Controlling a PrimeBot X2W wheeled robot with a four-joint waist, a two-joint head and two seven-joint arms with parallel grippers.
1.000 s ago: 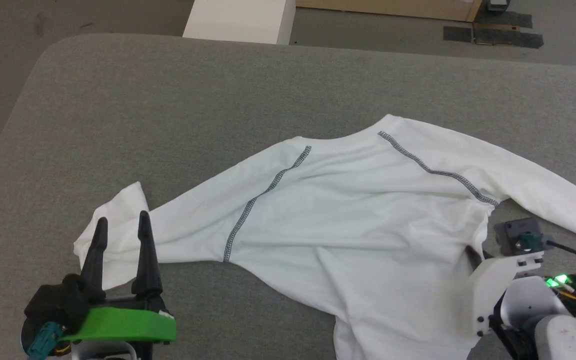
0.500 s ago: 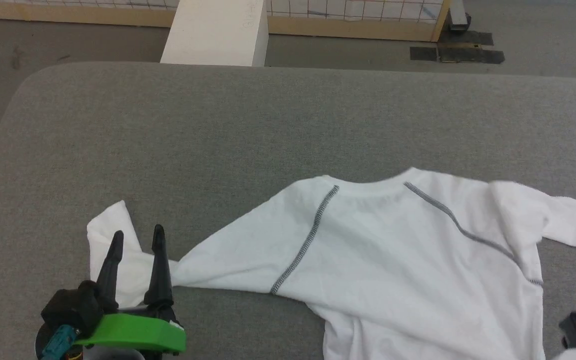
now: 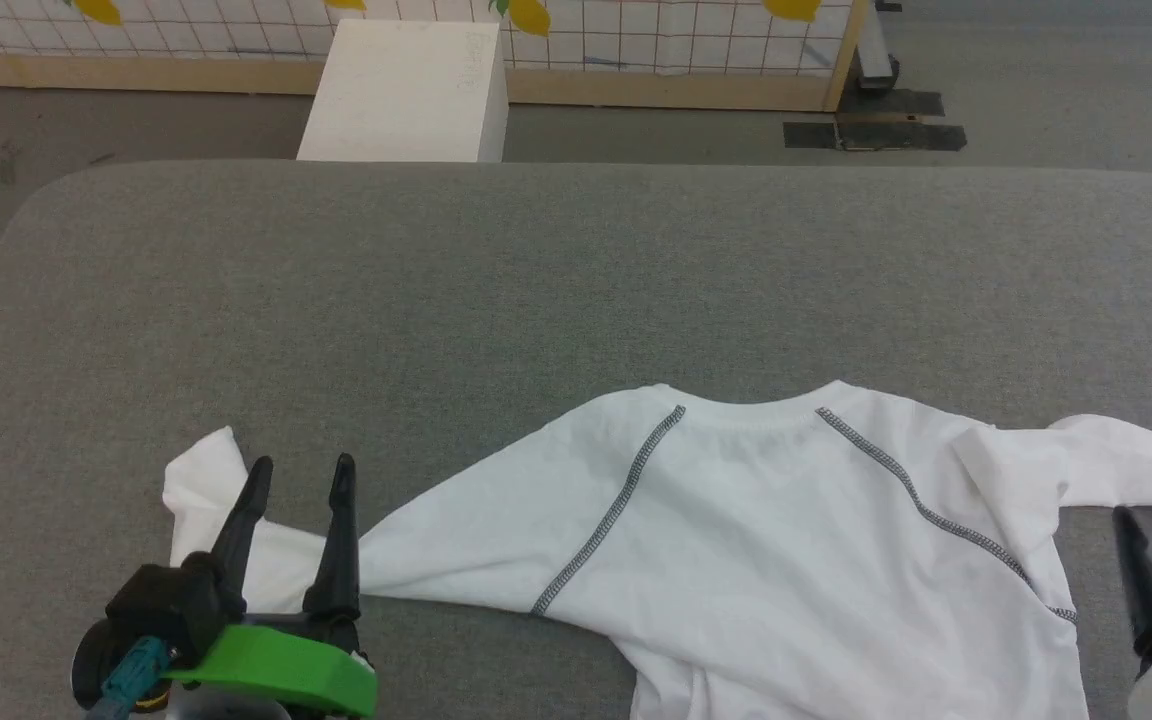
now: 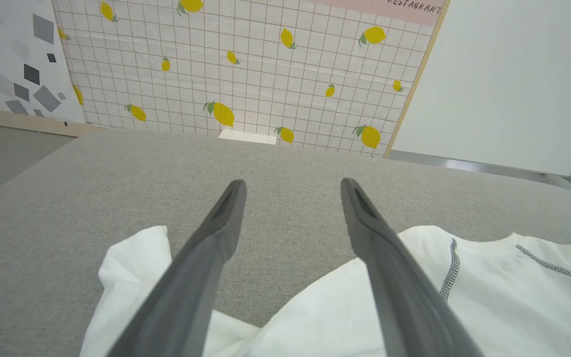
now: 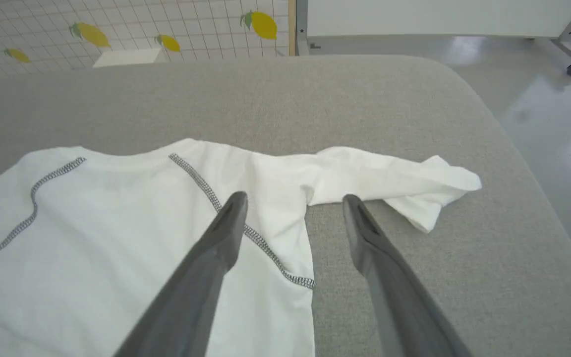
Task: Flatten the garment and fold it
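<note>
Far left: left hand (image 3: 302, 462) spread wide, gripping nothing, parked over the cuff end of the left sleeve (image 3: 436, 540), likely staged to take that end and pull it straight; can't tell about contact with the cloth. Centre: garment (image 3: 786, 560) lying on the grey bench (image 3: 436, 290), collar (image 3: 751, 415) toward the far edge, zigzag seams (image 3: 604, 520) showing, torso mostly flat, hem cut off by the near edge of the head view. Right: right sleeve (image 5: 389, 171) creased at the shoulder and bunched at the cuff, so flattening not finished, folding not started. Right hand (image 5: 294, 197) also spread wide and empty, straddling the armpit edge of the shirt, one finger over cloth, one over bench; reads as a fresh release after a tug. Beyond the bench: white box (image 3: 406, 90) on the floor, lemon-print panel (image 3: 636, 30) behind it. Versus a second back: head camera tilted up, so a shift of the whole view, not of the bench. Right hand then closed at that same side of the shirt, now let go. Collar line then skewed, now about level with the far edge. Right sleeve then stretched out straight, now still out to the side but creased. Left hand same pose, same spread. Likely next: left hand takes hold of the left sleeve.
</note>
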